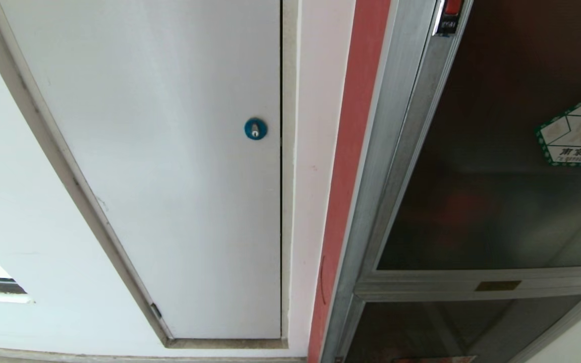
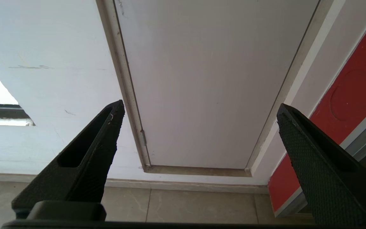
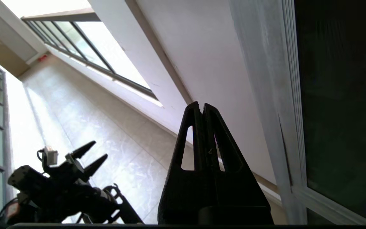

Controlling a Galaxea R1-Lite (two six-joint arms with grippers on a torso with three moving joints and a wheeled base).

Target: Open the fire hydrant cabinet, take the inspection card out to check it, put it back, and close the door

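Presently the door (image 1: 497, 166) of the fire hydrant cabinet (image 1: 396, 151) sits shut at 3 o'clock in the head view, red latch (image 1: 453, 7) at 1 o'clock, hexagonal sticker (image 1: 578, 132) on the glass. White panel (image 1: 169, 166) with blue lock (image 1: 255, 128) fills the centre-left. Right gripper (image 3: 202, 107): fingers pressed together, empty, near the cabinet frame. Left gripper (image 2: 199, 109): fingers spread wide, empty, low before the white panel. Inspection card not visible.

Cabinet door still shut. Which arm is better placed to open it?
Right, probably. The right gripper, fingers shut, is up beside the door and its silver frame. The left gripper, open, faces the plain white panel low by the floor, off to the cabinet's side.
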